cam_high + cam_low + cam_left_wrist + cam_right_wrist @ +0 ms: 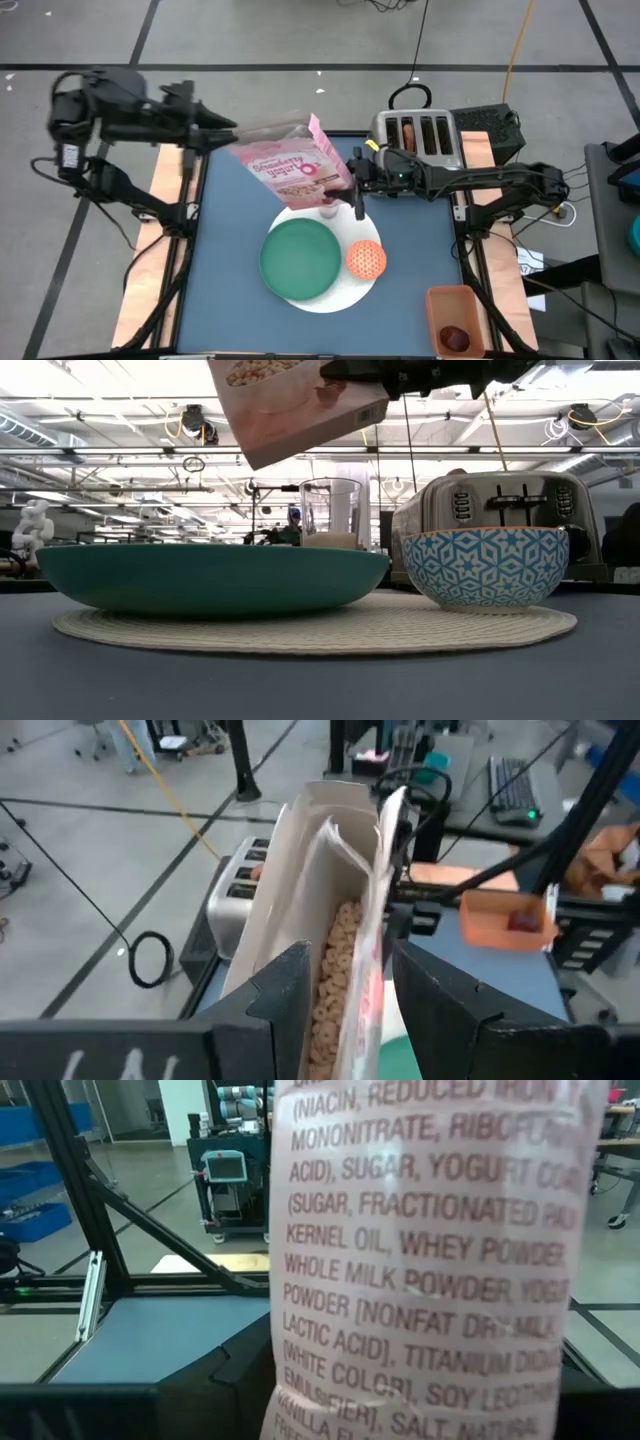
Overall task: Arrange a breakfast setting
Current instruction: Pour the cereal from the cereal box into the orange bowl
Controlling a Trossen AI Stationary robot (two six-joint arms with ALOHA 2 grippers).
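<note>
Only the right (352,185) gripper pinched the pink cereal box (290,165) aloft at 12 o'clock of the green plate (300,257).

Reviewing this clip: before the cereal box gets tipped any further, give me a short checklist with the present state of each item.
1. Box held by the right arm: ok. The left pincer is part open by the open end of the pink cereal box; the right pincer holds its other end.
2. Box open, cereal inside: ok, loops show in the left wrist view.
3. Bowl in place: ok. The small orange patterned bowl sits on the white round mat beside the green plate.
4. Box opening above the bowl: not ok; it is up and to the left of it in the high view.
5. Glass clear of the box: ok.
</note>
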